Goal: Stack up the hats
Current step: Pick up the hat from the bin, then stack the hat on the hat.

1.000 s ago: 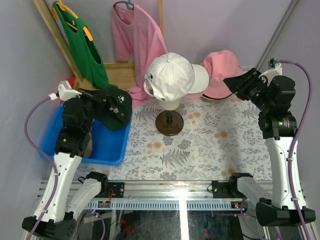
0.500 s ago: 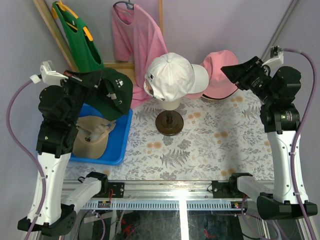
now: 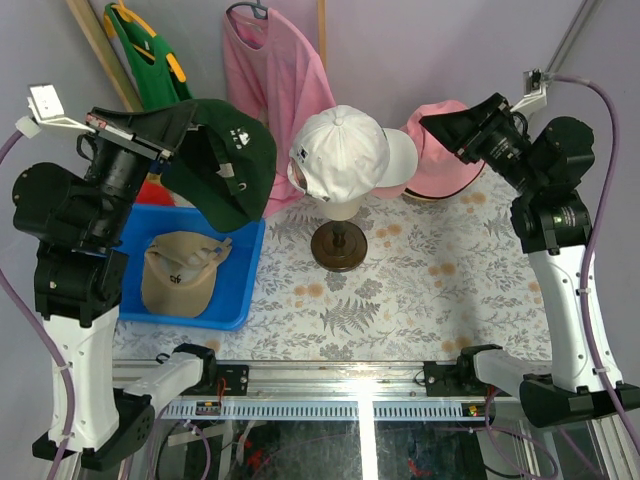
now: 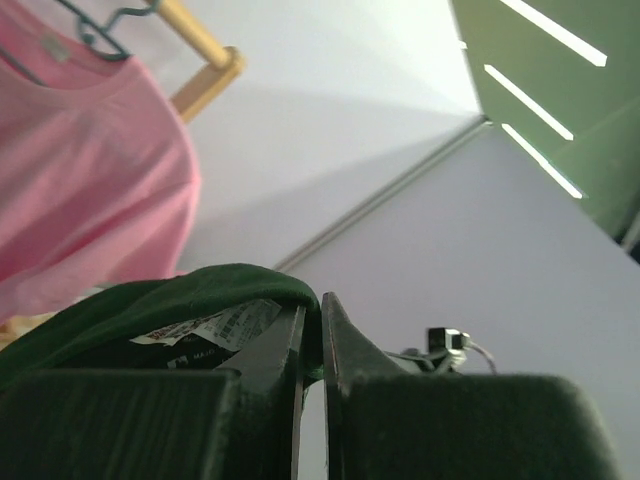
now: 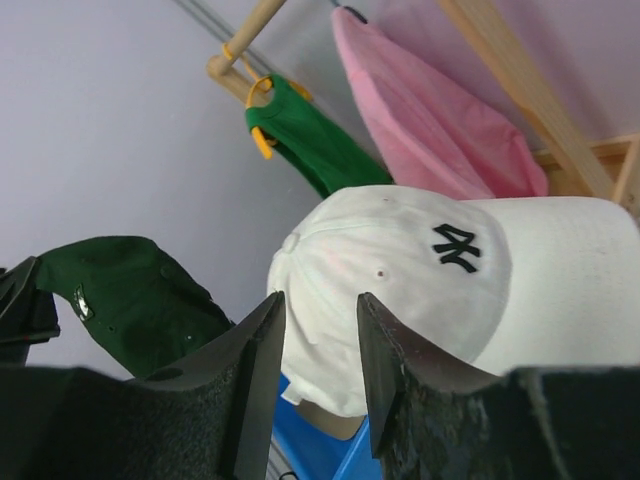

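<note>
Left gripper [image 4: 312, 312] clamps the dark green cap [image 3: 235, 165] by its rim, high above the tabletop's left edge, likely bound for the white cap [image 3: 340, 150]. Right gripper [image 3: 430, 122] hangs part-open and empty near the far edge.

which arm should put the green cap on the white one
Left: the left hand is shut on the dark green cap, held up beside the white cap; the right hand is open and empty.

The top view looks down from behind the arm bases [image 3: 200, 368] onto the table [image 3: 420, 290]. The left wrist view tilts up, close against the dark green cap [image 4: 150, 300]; the right faces across (from farther off). All share that cap and the pink shirt [image 3: 275, 80].
</note>
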